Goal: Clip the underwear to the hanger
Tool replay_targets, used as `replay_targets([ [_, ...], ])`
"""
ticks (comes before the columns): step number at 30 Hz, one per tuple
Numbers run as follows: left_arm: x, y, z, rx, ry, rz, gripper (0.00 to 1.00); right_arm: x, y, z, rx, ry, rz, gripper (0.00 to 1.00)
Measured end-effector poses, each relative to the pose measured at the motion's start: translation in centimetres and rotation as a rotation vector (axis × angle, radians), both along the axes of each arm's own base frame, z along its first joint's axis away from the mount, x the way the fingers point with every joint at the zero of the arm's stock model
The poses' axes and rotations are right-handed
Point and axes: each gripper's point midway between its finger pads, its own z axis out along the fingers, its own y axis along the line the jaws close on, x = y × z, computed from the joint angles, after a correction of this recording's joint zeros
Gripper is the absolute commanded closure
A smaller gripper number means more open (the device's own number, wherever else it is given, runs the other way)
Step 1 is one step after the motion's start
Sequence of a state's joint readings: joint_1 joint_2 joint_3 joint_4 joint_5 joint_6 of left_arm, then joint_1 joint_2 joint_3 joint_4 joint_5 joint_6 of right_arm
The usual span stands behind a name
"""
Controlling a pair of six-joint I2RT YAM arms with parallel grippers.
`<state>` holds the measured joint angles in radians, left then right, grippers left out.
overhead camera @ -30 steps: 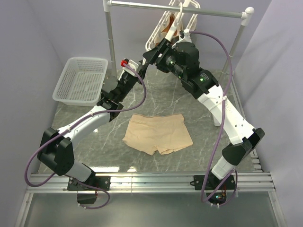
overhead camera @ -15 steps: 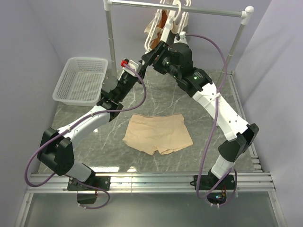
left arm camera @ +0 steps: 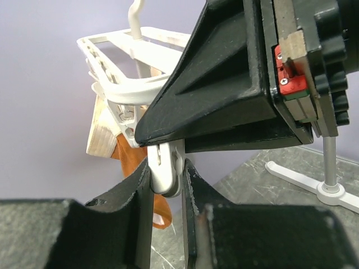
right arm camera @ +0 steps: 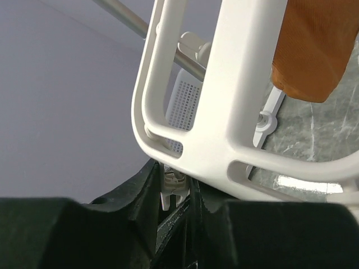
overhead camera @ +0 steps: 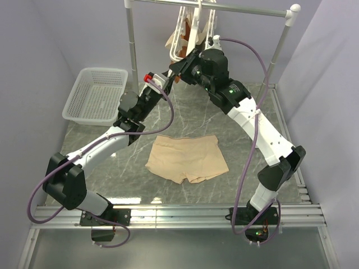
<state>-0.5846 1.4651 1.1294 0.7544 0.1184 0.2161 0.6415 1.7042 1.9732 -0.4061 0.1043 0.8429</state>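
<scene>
White basket [overhead camera: 95,95] is sitting down-left of the hanger [overhead camera: 189,33], nothing touching it. Left gripper [left arm camera: 166,175] is reaching up to the hanger's lower left corner, fingers [left arm camera: 136,190] pressing together on one dangling clip [left arm camera: 165,168] and touching both its sides. Right gripper [right arm camera: 175,196] is crowding in just right of that, jaws pinching a small white peg under the hanger's frame bar, probably steadying the hanger. Rust-orange garment [right arm camera: 307,50] is hanging inside the hanger. Underwear [overhead camera: 187,158] is lying flat on the table [overhead camera: 134,182], well below the hanger and toward the arm bases from it. Its waistband is running left-right and facing the hanger, legs pointing away, and neither tool is touching it. Key relation: both tools are sitting up at the hanger while the cloth is lying down and apart. Tips are looking about equally far from it. Whichever arm lets go is likely heading down and back, meeting the waistband edge-on.
</scene>
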Motion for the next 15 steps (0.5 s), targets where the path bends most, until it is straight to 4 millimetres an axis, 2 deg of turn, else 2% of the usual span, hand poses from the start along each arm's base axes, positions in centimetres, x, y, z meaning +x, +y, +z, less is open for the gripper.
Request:
replay_targets([
  [2,-0.1,0.1,0.1,0.000,0.000,0.001,0.70,-0.1,0.2,0.1,0.003,-0.004,0.010,1.00],
  [3,-0.1,0.1,0.1,0.002,-0.001,0.002,0.59,-0.1,0.2,0.1,0.004,-0.006,0.015,1.00],
  [7,-0.6,-0.1,0.0,0.011,0.016,-0.023,0.36,0.4,0.3,0.3,0.006,-0.056,0.022,1.00],
  [12,-1.7,-0.5,-0.4,-0.010,0.094,-0.082,0.24,1.5,-0.4,-1.4,-0.024,-0.120,0.016,1.00],
  [15,-2.1,-0.2,-0.8,-0.032,0.162,-0.111,0.24,2.1,-0.5,-2.5,-0.044,-0.151,0.025,1.00],
])
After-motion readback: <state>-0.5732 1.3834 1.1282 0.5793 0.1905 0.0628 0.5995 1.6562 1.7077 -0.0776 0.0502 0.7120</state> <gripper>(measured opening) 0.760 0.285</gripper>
